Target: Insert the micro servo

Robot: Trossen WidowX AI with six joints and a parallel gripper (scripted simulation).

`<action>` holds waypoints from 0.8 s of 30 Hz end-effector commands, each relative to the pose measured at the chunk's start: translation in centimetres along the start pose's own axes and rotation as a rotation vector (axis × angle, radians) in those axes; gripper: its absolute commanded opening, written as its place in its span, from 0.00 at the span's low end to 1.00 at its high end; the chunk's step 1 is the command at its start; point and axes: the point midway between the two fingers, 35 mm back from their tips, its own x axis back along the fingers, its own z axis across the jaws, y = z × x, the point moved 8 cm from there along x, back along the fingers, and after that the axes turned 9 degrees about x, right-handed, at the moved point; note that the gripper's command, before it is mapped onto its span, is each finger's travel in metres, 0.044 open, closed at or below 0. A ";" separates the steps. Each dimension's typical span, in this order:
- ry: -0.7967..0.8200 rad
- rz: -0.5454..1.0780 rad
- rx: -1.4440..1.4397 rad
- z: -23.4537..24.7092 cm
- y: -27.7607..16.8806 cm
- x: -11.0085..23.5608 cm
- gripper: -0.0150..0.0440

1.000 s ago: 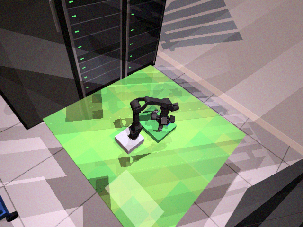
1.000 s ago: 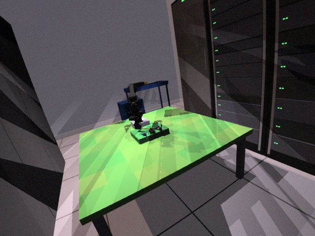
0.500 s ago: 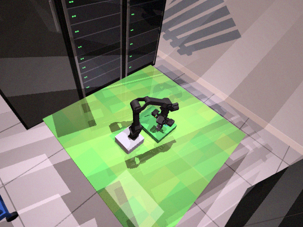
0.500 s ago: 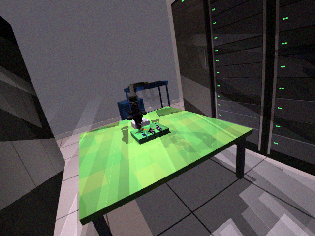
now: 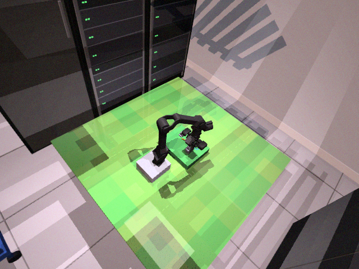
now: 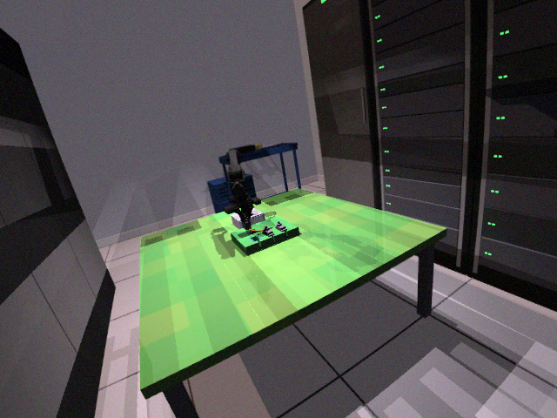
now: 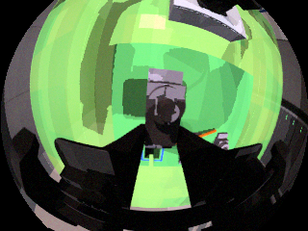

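My gripper [image 5: 189, 146] [image 6: 246, 225] [image 7: 160, 129] points down over the deck and is shut on the loose micro servo [image 5: 187, 150] [image 7: 166, 93]. The servo is grey, with its round shaft side facing the wrist camera. An orange cable [image 6: 256, 231] [image 7: 208, 133] shows beside the gripper; the fingers hide where it joins. The green deck [image 5: 177, 150] [image 6: 291, 232] [image 7: 212, 106] lies below. The blue-outlined pocket [image 5: 197, 149] [image 6: 255, 238] [image 7: 162, 155] shows empty beside the held servo, not under it. The exact gap between servo and deck cannot be told.
Another servo [image 5: 181, 135] [image 6: 268, 231] [image 7: 221, 140] stands on the deck near the pocket, and a further one [image 6: 281, 225] stands beyond it. The arm's pale base block [image 5: 146, 167] [image 7: 204, 20] is beside the deck. Server racks stand beyond the table.
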 end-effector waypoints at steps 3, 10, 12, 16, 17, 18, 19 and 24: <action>0.006 0.011 -0.004 0.4 -2.1 0.3 0.25; 0.007 0.014 -0.004 0.8 -4.9 0.4 0.25; 0.007 0.015 -0.004 0.9 -5.6 0.4 0.25; 0.007 0.016 -0.004 1.1 -7.2 0.4 0.25; 0.007 0.016 -0.004 1.2 -7.5 0.4 0.25; 0.007 0.017 -0.004 1.3 -7.9 0.4 0.25; 0.007 0.017 -0.004 1.3 -8.3 0.5 0.25; 0.007 0.018 -0.004 1.5 -9.5 0.5 0.25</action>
